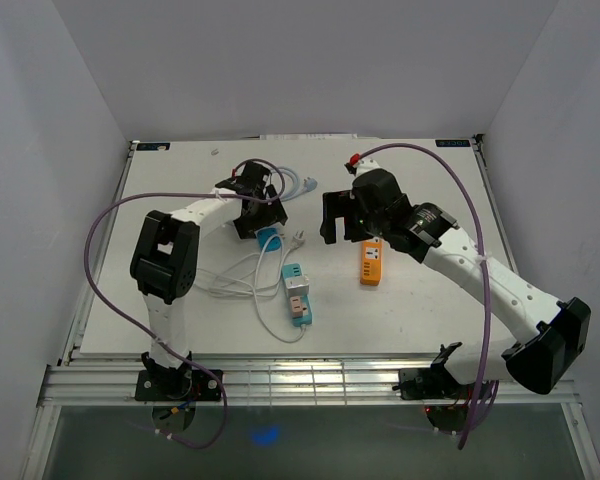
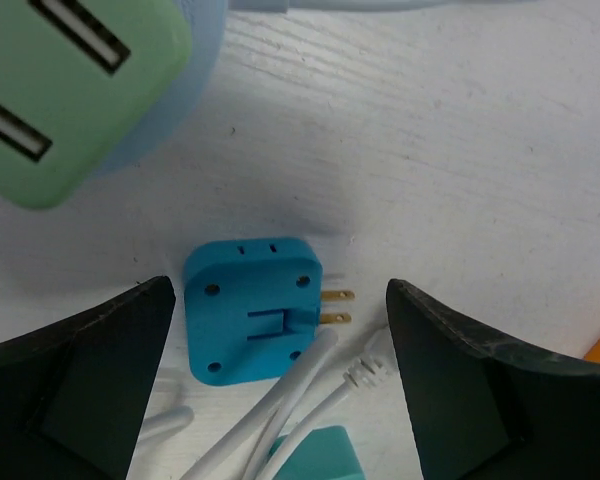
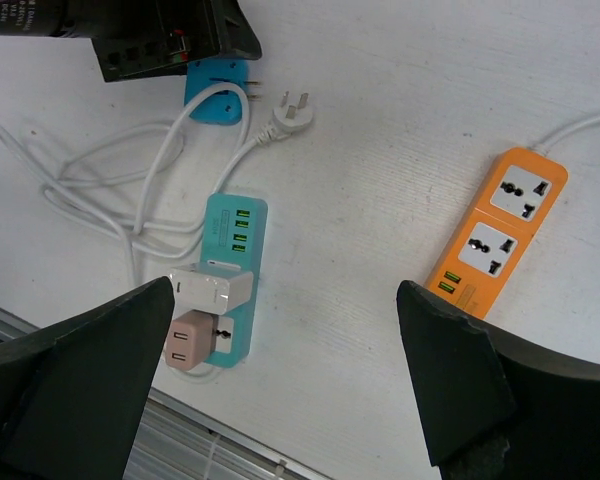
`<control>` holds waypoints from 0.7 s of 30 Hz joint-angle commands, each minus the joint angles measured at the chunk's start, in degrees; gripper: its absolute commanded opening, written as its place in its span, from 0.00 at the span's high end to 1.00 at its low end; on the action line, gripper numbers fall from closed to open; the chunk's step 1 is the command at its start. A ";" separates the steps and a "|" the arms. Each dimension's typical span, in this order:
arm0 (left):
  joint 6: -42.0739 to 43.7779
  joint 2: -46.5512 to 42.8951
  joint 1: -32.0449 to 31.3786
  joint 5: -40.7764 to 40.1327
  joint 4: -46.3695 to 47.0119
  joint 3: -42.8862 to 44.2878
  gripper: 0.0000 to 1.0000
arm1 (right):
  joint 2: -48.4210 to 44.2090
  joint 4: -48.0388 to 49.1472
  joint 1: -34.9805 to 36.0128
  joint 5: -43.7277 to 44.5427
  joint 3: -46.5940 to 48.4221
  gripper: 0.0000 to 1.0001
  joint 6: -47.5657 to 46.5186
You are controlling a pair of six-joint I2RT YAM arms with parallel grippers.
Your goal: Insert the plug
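the blue plug lies flat on the white table, its back face up and its two brass prongs pointing sideways along the tabletop; nothing is holding it; the left gripper hangs right over it with its fingers spread wide, one on each side of the plug and both clear of it; a white cable runs across the plug's lower corner.

just beyond the plug, towards the right arm, lies a white three-pin plug on the end of that looped cable; nearer the table's front edge is the teal power strip, which carries a white adapter and a pink adapter side by side at its near end, with a row of small green ports further up its face; well off to the right lies the orange power strip, two sockets and small ports facing up; the right gripper hovers above the bare table between the two strips, fingers wide apart and gripping nothing.

the left wrist view alone shows the brass prongs clearly, and a mint-green block with two dark slots, on a pale blue body, close by the plug; i can't tell what it is; the right wrist view is the one that shows both strips together, with the blue plug half hidden under the left gripper; from above the plug is only a small blue patch below that gripper.
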 commanded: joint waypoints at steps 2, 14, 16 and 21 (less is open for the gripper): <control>-5.54 1.66 0.52 -4.18 -7.32 5.01 0.03 | -1.17 3.34 -1.18 -2.69 -1.24 0.03 -1.86; -5.38 3.59 0.44 -1.98 -8.20 5.97 0.16 | -2.40 5.44 -4.52 -8.05 -4.40 0.03 -3.44; -4.67 3.86 0.26 -2.33 -8.29 6.06 0.16 | -2.58 5.62 -5.14 -8.58 -4.67 0.03 -3.62; -3.62 4.82 -0.53 -4.61 -8.81 7.46 0.16 | -3.28 6.06 -5.93 -9.99 -5.90 0.03 -3.80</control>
